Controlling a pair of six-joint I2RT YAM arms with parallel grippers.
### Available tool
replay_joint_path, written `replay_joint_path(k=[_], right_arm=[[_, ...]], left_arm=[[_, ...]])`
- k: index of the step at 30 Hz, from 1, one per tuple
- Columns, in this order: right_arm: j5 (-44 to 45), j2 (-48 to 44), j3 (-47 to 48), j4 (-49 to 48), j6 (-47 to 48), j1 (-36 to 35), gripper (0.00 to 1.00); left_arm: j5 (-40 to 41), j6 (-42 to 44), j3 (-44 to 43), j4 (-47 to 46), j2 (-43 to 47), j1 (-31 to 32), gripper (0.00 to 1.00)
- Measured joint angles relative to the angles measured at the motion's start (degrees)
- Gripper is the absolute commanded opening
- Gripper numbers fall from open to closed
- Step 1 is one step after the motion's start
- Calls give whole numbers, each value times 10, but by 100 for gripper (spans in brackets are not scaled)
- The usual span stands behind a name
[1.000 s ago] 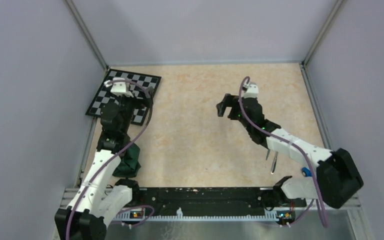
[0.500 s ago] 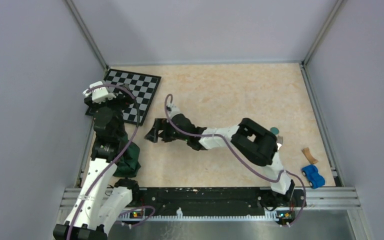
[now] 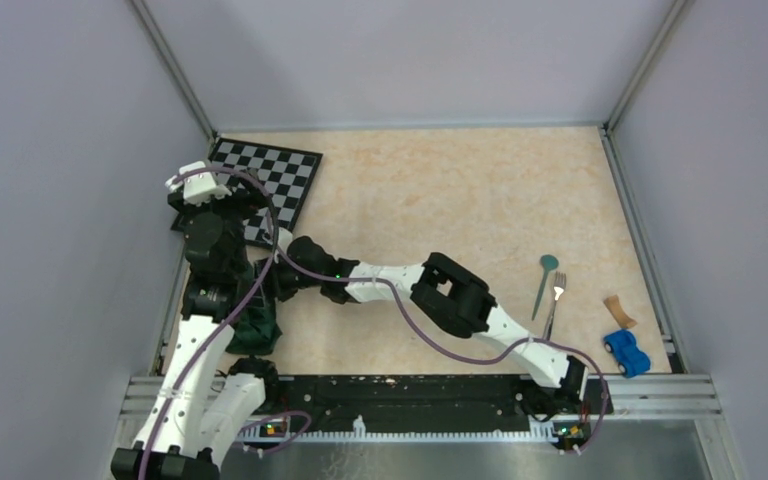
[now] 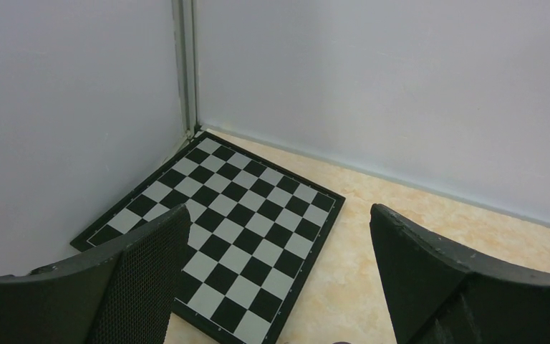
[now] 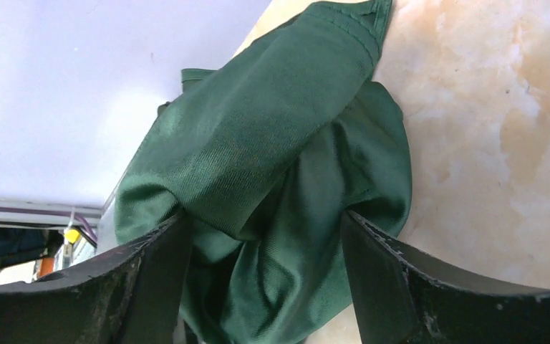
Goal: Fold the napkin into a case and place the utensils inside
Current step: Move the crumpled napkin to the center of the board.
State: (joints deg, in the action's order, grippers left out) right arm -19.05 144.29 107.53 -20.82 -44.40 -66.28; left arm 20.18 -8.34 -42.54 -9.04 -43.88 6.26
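The dark green napkin (image 3: 257,328) lies crumpled in a heap at the near left, beside the left arm's base. In the right wrist view the napkin (image 5: 272,143) fills the middle of the frame. My right gripper (image 5: 265,222) is open, with a finger on each side of the bunched cloth. From above, the right gripper (image 3: 278,283) is partly hidden behind the left arm. My left gripper (image 4: 279,215) is open and empty, raised over the near edge of the checkered board (image 4: 243,222). The utensils lie at the right: a teal-headed piece (image 3: 544,282) and a fork (image 3: 555,305). No case is in view.
The checkered board (image 3: 270,180) sits in the back left corner. A blue toy car (image 3: 627,352) and a small tan wooden piece (image 3: 615,309) lie at the near right, close to the side rail. The right arm (image 3: 450,295) stretches low across the table's middle.
My right arm has swung from the right middle across to the left, down to the napkin, uncovering the utensils. The left gripper has shifted slightly left. Both grippers stayed open.
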Motion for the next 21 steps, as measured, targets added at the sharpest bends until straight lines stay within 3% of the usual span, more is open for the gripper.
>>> replay_joint_path(k=[2, 4, 6, 7, 14, 21], right_arm=[[-8, 23, 39, 26, 15, 0, 43], [-12, 29, 48, 47, 26, 0, 28], [-8, 24, 32, 46, 34, 2, 5], [-1, 11, 0, 36, 37, 4, 0], [9, -198, -327, -2, 49, 71, 0], [-16, -422, -492, 48, 89, 199, 0]], left_arm=[[-4, 0, 0, -1, 0, -9, 99], [-9, 0, 0, -4, 0, -16, 99], [-12, 0, 0, -4, 0, -19, 99], [-13, 0, 0, -4, 0, -20, 99], [-56, 3, 0, -10, -7, -21, 99], [-207, 1, -52, -3, -118, -27, 99]])
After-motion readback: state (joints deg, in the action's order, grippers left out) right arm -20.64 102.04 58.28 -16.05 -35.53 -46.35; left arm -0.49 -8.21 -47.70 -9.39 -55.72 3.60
